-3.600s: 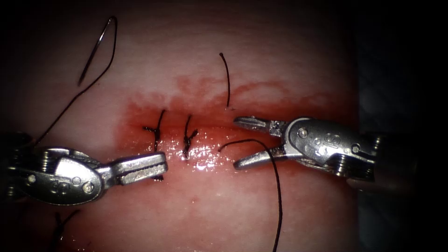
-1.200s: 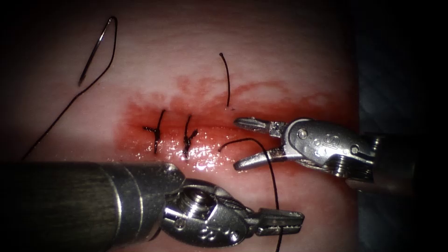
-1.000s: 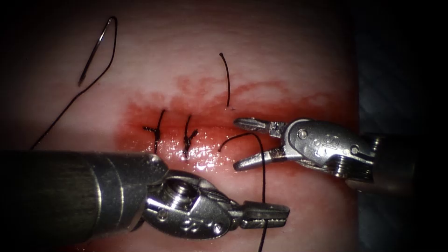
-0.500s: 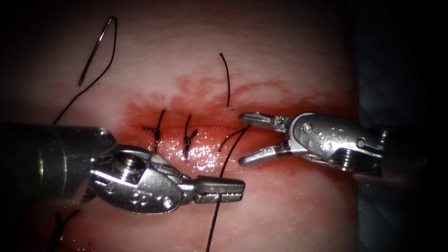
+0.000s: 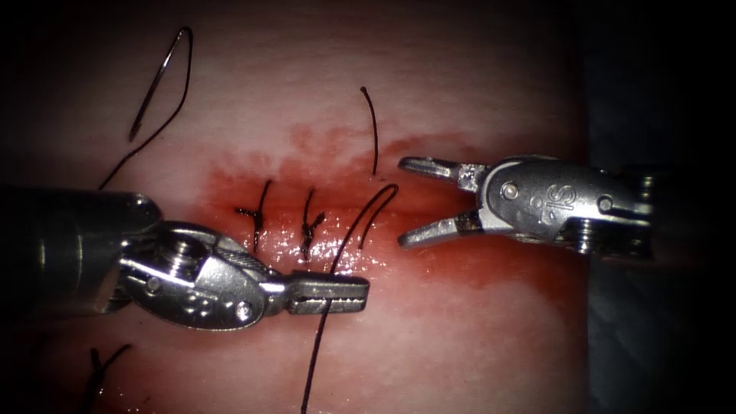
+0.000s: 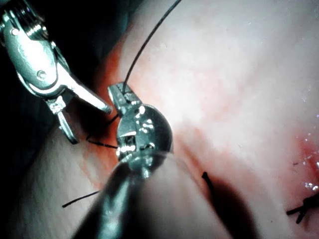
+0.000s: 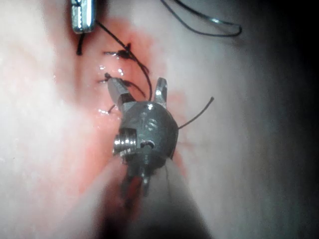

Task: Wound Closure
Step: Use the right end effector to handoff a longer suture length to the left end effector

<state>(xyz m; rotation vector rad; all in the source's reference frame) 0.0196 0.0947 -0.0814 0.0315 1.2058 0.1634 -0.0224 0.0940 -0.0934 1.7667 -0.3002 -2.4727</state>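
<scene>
Endoscope view: the thread [image 5: 337,261] (limp, thin, slippery) is held in the left pincer [image 5: 330,294]; the right pincer [image 5: 410,201] gapes, holding nothing. The needle [image 5: 157,80] lies loose on the tissue [image 5: 475,92], upper left.

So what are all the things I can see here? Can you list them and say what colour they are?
tissue: one, pale pink, under everything
cut: one, red, across the middle
red fluid: one patch, red, around the cut
tied stitches: two, dark, across the cut's left part
needle: one, dark, lying free on the tissue, upper left
thread: one strand, black, from the cut down through the left tool
left tool: one, silver, shut on the thread
right tool: one, silver, open, holding nothing
</scene>
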